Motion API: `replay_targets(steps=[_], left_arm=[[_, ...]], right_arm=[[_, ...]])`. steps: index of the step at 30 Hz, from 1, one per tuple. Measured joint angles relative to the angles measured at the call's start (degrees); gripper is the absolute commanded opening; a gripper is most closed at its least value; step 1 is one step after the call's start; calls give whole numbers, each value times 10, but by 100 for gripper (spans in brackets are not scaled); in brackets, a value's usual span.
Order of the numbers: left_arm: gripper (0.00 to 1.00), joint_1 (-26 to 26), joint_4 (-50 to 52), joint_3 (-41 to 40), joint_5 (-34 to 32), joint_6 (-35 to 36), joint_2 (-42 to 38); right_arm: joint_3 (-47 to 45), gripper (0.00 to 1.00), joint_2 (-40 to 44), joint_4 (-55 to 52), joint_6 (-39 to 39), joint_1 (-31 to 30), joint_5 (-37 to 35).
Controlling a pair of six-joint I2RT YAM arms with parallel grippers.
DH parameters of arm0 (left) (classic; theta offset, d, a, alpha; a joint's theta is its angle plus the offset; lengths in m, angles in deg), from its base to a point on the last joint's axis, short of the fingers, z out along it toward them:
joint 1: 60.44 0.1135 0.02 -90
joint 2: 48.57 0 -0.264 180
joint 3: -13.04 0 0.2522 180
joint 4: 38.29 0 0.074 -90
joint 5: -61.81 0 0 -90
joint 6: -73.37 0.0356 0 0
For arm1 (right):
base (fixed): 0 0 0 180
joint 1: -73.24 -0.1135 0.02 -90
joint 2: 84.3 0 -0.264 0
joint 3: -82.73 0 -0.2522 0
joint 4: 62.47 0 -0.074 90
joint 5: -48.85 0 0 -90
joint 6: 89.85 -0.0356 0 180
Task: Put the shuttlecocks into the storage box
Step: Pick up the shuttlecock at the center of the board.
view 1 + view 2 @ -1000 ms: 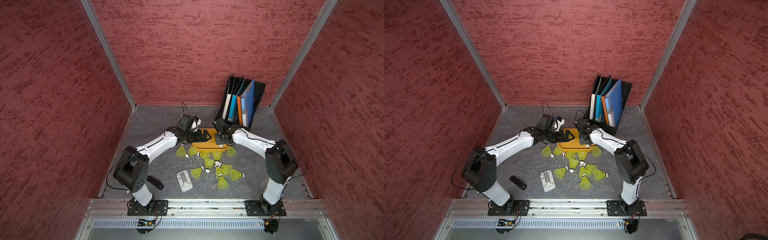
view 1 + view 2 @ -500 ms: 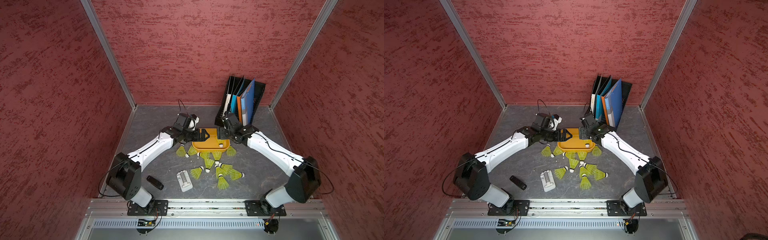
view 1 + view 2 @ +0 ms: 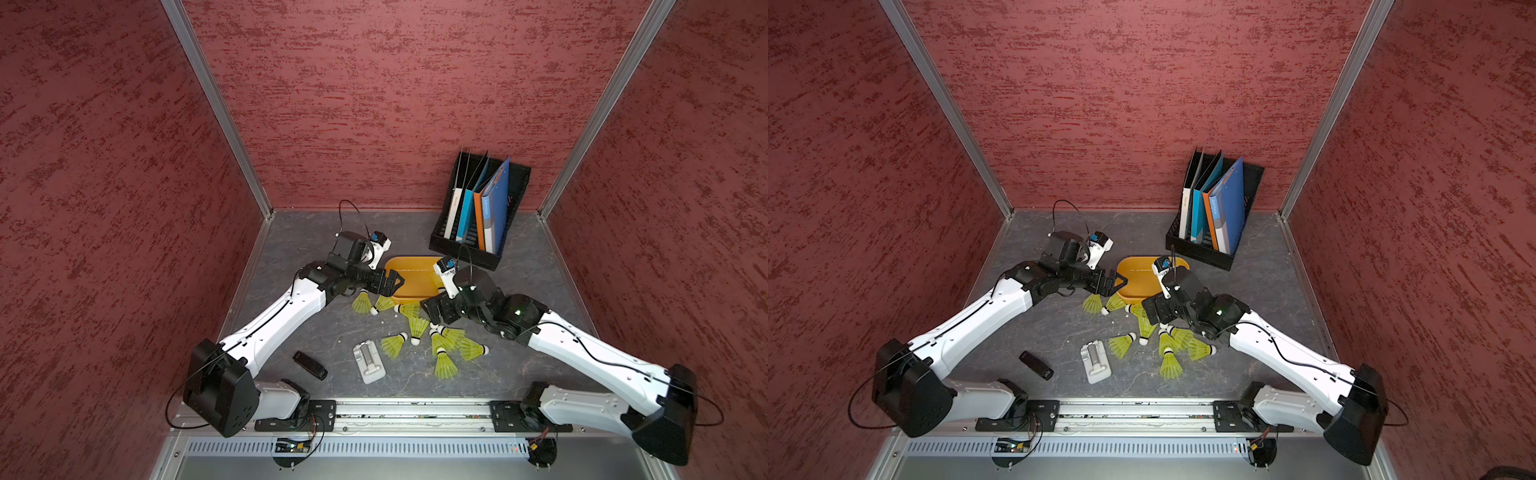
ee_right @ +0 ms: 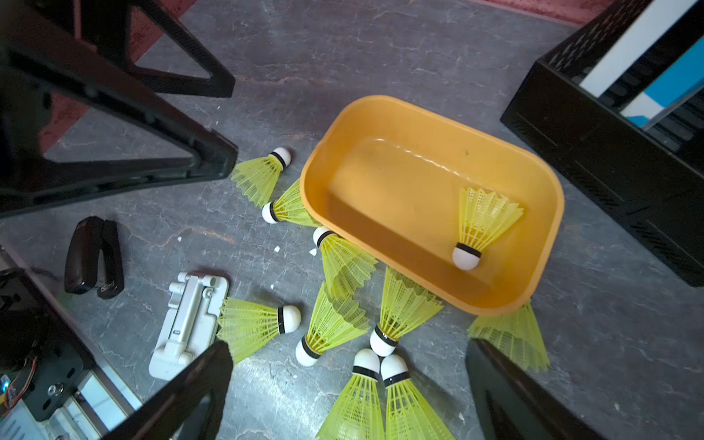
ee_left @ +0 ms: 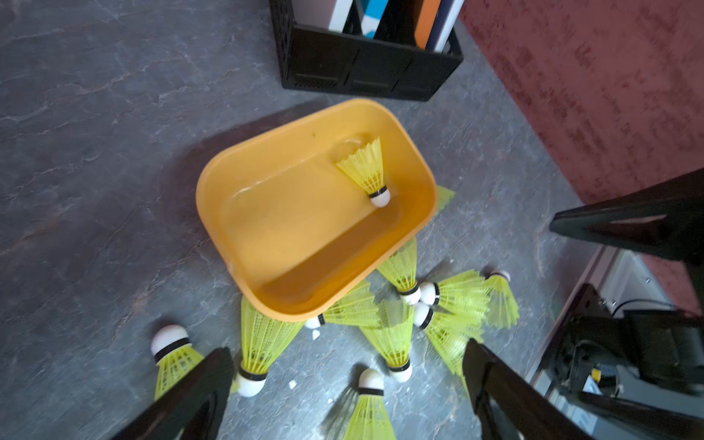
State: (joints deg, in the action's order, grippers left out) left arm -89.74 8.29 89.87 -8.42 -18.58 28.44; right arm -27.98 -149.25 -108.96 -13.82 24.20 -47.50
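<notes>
The left jaws and the right jaws both stand wide and hold nothing. One shuttlecock (image 4: 480,224) lies on its side inside the box (image 4: 400,183). The other shuttlecocks (image 3: 417,328) lie on the tabletop (image 3: 540,266) along the box's near wall, several with skirts tucked beneath it. I judge them featherlight: mesh skirts springy and easily crushed, white tips firm. I would grip at the black band. The box looks light enough to shift if a pinned skirt is tugged.
</notes>
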Motion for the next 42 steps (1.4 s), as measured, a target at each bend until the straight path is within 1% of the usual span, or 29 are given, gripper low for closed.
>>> replay_targets(steps=[2,5,7,9,12,15,17,19,23,27,30,31,36,42], left_arm=[[92,0,19,-5,9,26,0],[90,-3,44,-5,22,47,1],[90,-13,55,-5,26,44,5],[88,-31,53,-11,27,22,5],[85,-75,27,-40,26,-51,-1],[84,-137,2,-71,12,-137,-3],[82,-186,-14,-86,-5,-205,-3],[80,-223,-30,-94,-22,-261,1],[76,-275,-48,-96,-72,-363,24],[72,-287,-38,-96,-112,-445,38],[71,-294,-37,-96,-129,-479,38],[69,-299,-37,-97,-130,-489,38],[66,-312,-45,-125,-129,-517,37],[65,-313,-52,-123,-146,-534,68]], right_arm=[[-13,98,8,-1,-6,-10,0],[-31,98,14,-4,-17,-20,0],[-42,98,18,-6,-24,-24,0],[-54,99,26,-11,-32,-27,0],[-64,98,40,-29,-46,-27,0],[-64,99,57,-54,-66,-27,0],[-57,99,70,-88,-85,-27,0],[-47,98,82,-120,-105,-27,1],[-35,98,124,-180,-149,-27,1],[-35,98,155,-221,-192,-27,1],[-32,98,147,-240,-219,-27,1],[-29,98,139,-245,-226,-27,1],[-24,98,113,-245,-247,-27,11],[-25,98,147,-239,-288,-28,28]])
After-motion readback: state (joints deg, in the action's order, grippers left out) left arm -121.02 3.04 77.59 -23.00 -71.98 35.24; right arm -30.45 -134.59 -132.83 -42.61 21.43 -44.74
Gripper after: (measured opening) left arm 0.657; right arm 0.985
